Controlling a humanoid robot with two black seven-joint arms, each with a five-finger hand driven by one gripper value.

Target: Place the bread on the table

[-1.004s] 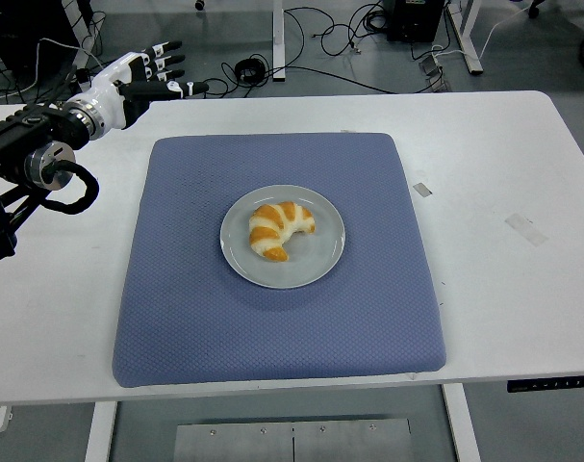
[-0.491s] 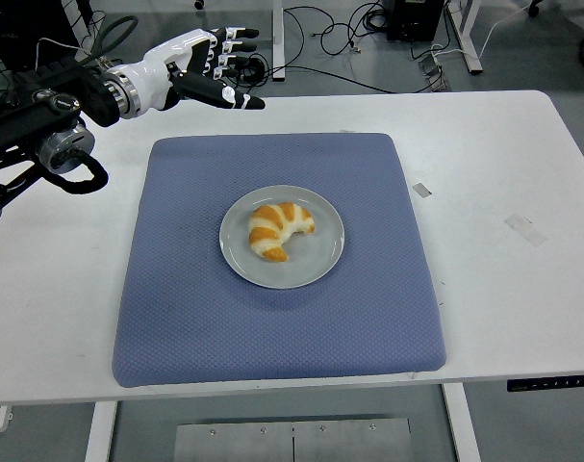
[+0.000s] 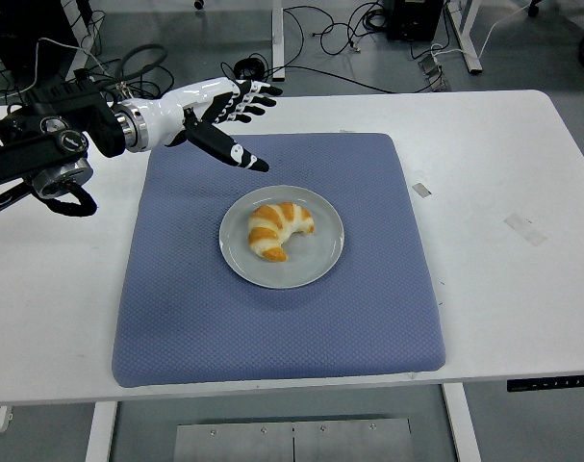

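A golden croissant (image 3: 278,228) with pale stripes lies on a round grey plate (image 3: 320,262) in the middle of a blue mat (image 3: 272,327). My left hand (image 3: 243,120) hovers over the mat's far left part, above and to the left of the plate. Its fingers are spread wide and hold nothing, with the thumb (image 3: 236,152) pointing down towards the plate. A gap still separates the hand from the croissant. The right arm does not show.
The white table (image 3: 503,202) extends around the mat, with small tape marks (image 3: 526,228) on its right side. Cables (image 3: 330,34) and desk legs lie on the floor beyond the far edge.
My left arm has swung in from the table's far left corner to the right and nearer, now over the mat close to the plate. The fingers stayed spread. The croissant has not moved.
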